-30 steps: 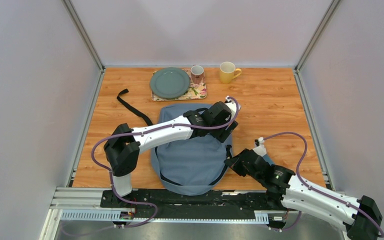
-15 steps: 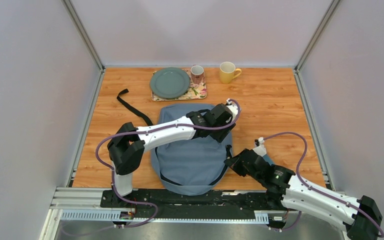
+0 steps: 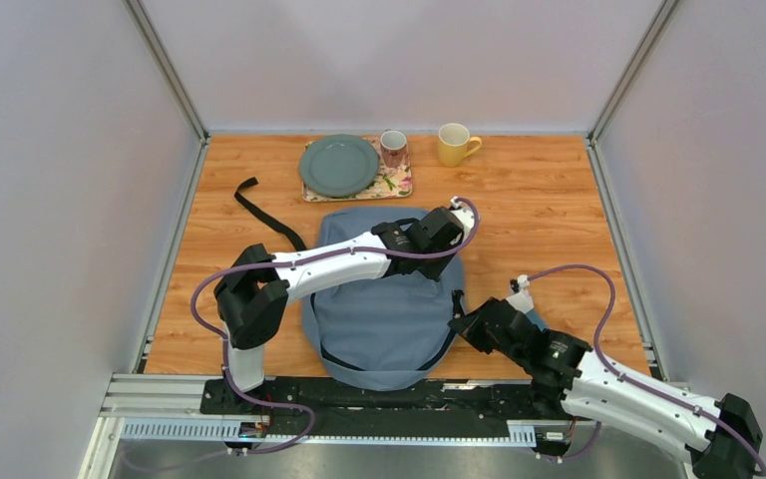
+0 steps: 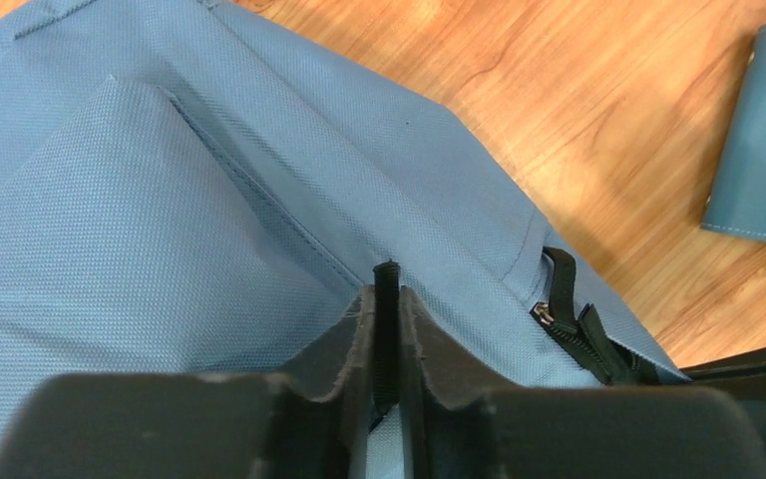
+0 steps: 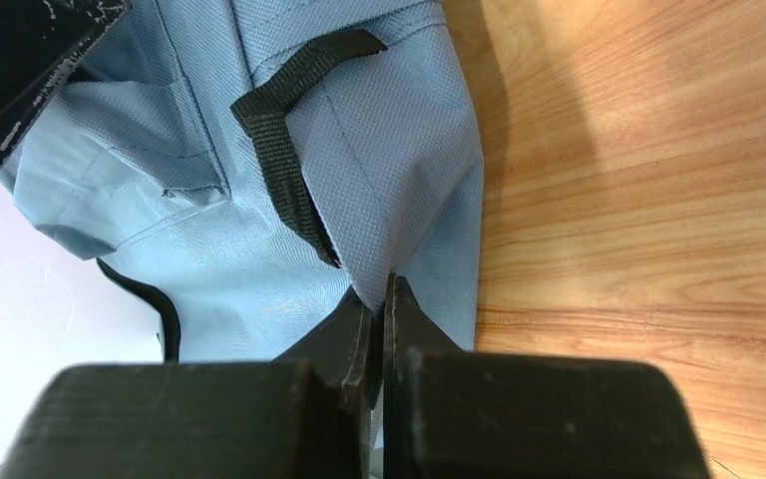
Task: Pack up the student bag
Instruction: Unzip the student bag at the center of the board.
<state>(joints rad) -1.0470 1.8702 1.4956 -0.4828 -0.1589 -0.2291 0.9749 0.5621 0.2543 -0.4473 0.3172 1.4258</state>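
The bag point(image 3: 384, 319) lies mid-table; I judge it soft, limp, best held by seams. Left end effector point(image 4: 386, 297) pinches a black zip pull point(image 4: 386, 271) at 2 o'clock; right end effector point(image 5: 379, 309) clamps fabric at 4 o'clock.

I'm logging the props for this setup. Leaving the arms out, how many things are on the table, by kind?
bag: 1
plate: 1
mugs: 2
floral mat: 1
blue flat item, kind unclear: 1
Total: 6
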